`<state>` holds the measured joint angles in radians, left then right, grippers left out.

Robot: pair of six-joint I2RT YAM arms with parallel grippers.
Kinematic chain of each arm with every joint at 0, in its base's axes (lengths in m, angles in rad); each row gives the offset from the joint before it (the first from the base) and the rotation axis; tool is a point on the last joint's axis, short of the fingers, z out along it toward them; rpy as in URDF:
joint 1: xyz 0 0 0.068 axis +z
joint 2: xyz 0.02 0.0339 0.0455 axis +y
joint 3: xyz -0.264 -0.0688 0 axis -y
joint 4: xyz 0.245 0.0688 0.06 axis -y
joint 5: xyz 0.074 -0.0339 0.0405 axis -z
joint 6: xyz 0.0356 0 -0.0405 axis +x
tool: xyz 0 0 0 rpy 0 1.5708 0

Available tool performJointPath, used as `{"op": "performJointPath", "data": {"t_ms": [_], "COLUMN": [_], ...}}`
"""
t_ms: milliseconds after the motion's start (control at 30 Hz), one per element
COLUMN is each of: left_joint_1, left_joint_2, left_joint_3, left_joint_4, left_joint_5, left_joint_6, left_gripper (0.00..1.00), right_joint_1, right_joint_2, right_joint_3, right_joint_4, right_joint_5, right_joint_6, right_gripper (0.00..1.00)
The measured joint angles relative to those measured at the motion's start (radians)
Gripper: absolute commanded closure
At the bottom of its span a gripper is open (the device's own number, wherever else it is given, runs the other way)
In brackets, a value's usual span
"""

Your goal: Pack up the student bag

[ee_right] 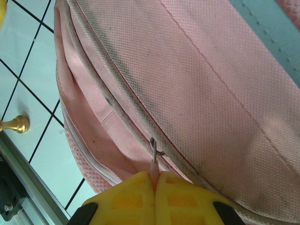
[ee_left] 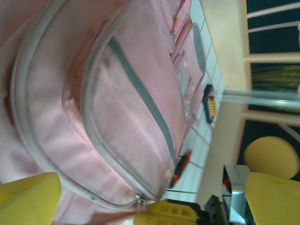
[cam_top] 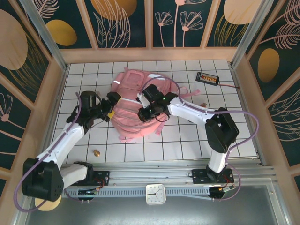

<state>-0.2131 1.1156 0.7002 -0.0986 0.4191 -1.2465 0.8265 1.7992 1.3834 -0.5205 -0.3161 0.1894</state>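
**Top view.** The student bag (cam_top: 133,91) lies flat in the middle of the white tiled bench (cam_top: 187,140), between the two arms. It is a pale pink fabric backpack, by far the largest object present, with a white strip at its far left and pink straps trailing to the right. The left hand (cam_top: 114,108) sits at the bag's left edge and the right hand (cam_top: 146,112) over its middle.

**Left wrist view.** The left hand (ee_left: 150,199) is spread wide, its yellow fingers (ee_left: 28,199) at the two bottom corners. Ahead of the gap lies the bag's woven pink front panel, crossed by a grey diagonal stripe and ringed by pale grey zip tracks. The fabric is smudged in places.

**Right wrist view.** The right hand (ee_right: 154,190) is pressed together, pinching the pink zipper pull (ee_right: 154,164) that hangs from a small metal ring. Beside it the zip gapes, showing pink lining.

**Other objects.** A small brass piece (cam_top: 97,153) lies near the front left of the bench, well apart from the bag. A black device (cam_top: 207,78) with orange parts — a cable attached — lies at the far right. A white clock (cam_top: 155,193) sits on the near rail.
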Motion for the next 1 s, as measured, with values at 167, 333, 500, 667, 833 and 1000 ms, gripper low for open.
{"op": "performJointPath", "data": {"t_ms": [167, 333, 500, 667, 833, 1000], "left_joint_1": [0.000, -0.011, -0.059, -0.101, -0.115, -0.123], "left_joint_2": [-0.090, -0.121, -0.064, 0.014, 0.070, 0.113], "left_joint_3": [-0.063, -0.064, -0.064, -0.065, -0.066, -0.066], "left_joint_4": [0.070, 0.120, 0.158, 0.198, 0.231, 0.248], "left_joint_5": [-0.011, -0.042, -0.063, -0.065, -0.064, -0.064], "left_joint_6": [-0.190, -0.292, -0.331, -0.346, -0.352, -0.352], "left_gripper": [0.04, 0.06, 0.09, 0.14, 0.18, 0.22], "right_joint_1": [0.000, 0.000, 0.000, 0.000, 0.000, 0.000], "right_joint_2": [0.002, 0.002, 0.010, 0.022, 0.024, 0.024], "right_joint_3": [0.003, 0.004, 0.021, 0.034, 0.037, 0.045], "right_joint_4": [-0.004, -0.004, -0.013, -0.016, -0.016, -0.021], "right_joint_5": [0.000, 0.000, 0.000, -0.006, -0.007, -0.007], "right_joint_6": [0.000, 0.000, 0.000, 0.000, 0.000, 0.000], "right_gripper": [1.00, 1.00, 1.00, 1.00, 1.00, 1.00]}}
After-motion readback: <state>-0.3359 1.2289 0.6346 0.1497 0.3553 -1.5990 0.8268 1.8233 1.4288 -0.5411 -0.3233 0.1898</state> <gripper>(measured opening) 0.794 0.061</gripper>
